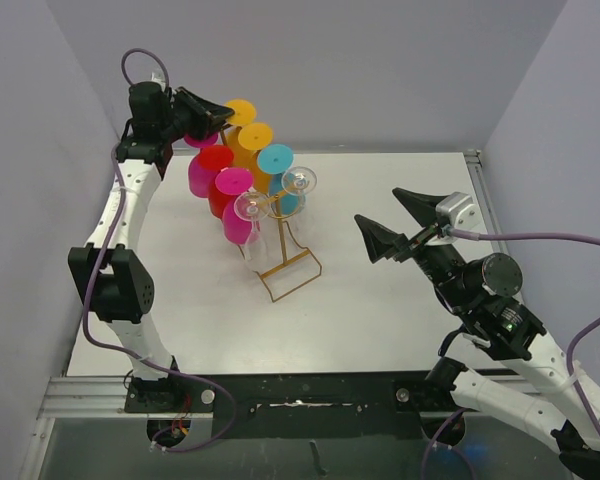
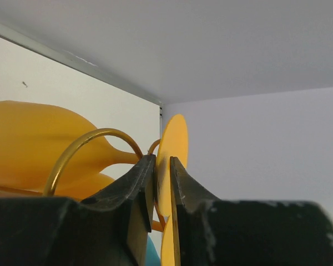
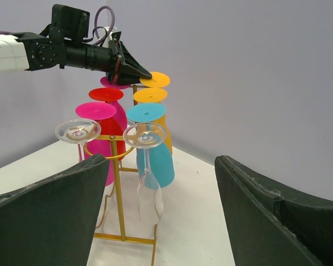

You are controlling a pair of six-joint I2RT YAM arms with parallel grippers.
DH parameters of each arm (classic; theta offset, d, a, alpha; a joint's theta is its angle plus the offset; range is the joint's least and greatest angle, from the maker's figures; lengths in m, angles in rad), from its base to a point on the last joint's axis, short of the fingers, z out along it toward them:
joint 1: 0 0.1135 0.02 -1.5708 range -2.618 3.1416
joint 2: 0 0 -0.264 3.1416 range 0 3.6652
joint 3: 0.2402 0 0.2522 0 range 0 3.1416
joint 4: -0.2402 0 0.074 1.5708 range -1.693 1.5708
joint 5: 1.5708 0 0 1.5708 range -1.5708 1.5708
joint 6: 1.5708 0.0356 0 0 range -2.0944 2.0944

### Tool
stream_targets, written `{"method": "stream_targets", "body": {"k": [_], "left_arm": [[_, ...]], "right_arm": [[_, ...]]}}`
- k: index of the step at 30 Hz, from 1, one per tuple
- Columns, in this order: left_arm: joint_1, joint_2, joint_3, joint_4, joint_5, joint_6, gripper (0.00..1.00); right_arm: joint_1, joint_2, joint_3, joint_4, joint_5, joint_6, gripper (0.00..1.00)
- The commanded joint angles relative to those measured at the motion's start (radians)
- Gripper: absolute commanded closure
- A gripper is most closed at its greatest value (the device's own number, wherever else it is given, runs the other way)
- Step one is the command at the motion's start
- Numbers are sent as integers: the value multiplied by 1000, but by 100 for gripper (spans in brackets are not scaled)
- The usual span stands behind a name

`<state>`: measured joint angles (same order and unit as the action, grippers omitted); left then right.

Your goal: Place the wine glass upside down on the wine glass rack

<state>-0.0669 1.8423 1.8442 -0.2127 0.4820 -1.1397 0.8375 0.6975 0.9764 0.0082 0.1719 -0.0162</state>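
The gold wire wine glass rack (image 1: 292, 275) stands mid-table, its post in the right wrist view (image 3: 117, 188) and a curled hook in the left wrist view (image 2: 80, 148). An orange wine glass (image 1: 241, 111) hangs upside down at the rack's back. My left gripper (image 1: 226, 110) is shut on its flat foot (image 2: 175, 141), the jaws pressing either side of the disc; the right wrist view shows this too (image 3: 155, 79). My right gripper (image 1: 377, 206) is open and empty, to the right of the rack and apart from it.
Several other glasses hang upside down on the rack: a second orange one (image 1: 256, 137), teal (image 1: 276, 159), red (image 1: 215, 158), magenta (image 1: 233, 181) and two clear ones (image 1: 299, 181) at the front. Grey walls stand close behind and beside the table.
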Motion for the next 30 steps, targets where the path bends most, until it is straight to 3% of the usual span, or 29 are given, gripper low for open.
{"method": "stream_targets", "body": {"k": [1, 12, 21, 30], "left_arm": [[9, -53, 82, -66, -67, 80, 82], [9, -45, 177, -189, -153, 165, 64], [32, -36, 288, -286, -218, 246, 58], [108, -133, 367, -526, -247, 451, 52]], "right_arm": [[-4, 2, -1, 74, 3, 3, 21], [-5, -3, -13, 92, 10, 0, 20], [-6, -12, -20, 81, 51, 42, 20], [-5, 22, 60, -237, 347, 340, 22]]}}
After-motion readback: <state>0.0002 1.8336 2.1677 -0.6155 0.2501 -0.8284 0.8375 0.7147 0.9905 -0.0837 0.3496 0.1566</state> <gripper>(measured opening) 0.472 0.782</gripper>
